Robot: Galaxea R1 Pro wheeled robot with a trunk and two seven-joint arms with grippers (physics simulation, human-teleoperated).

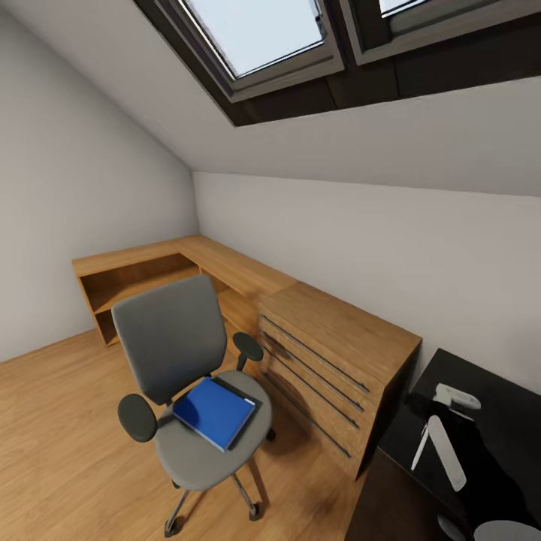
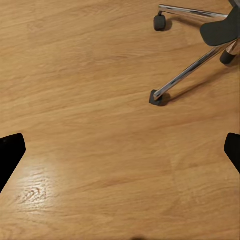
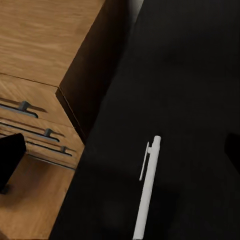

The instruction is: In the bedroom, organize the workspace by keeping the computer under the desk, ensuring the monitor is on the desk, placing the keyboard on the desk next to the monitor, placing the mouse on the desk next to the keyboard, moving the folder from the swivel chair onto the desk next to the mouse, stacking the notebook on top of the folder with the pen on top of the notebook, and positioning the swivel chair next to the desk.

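The grey swivel chair [image 1: 171, 334] stands on the wood floor with a blue folder [image 1: 214, 412] lying flat on its seat. Its chrome star base [image 2: 192, 70] shows in the left wrist view, where my left gripper [image 2: 120, 150] hangs open above bare floor. The black-topped desk [image 1: 488, 421] fills the lower right corner of the head view. A thin white pen [image 1: 419, 447] lies on it near its left end. In the right wrist view my right gripper [image 3: 120, 152] is open above the desk [image 3: 190, 90], and the pen [image 3: 147, 190] lies below and between its dark fingers [image 3: 10, 157].
A light-wood drawer chest [image 1: 338, 330] stands against the desk's left end, also seen as the chest [image 3: 45, 45] from the right wrist. A low wooden corner shelf [image 1: 143, 274] runs along the walls. A broader white strip [image 1: 447, 451] and a small white-grey object [image 1: 456, 396] are by the pen.
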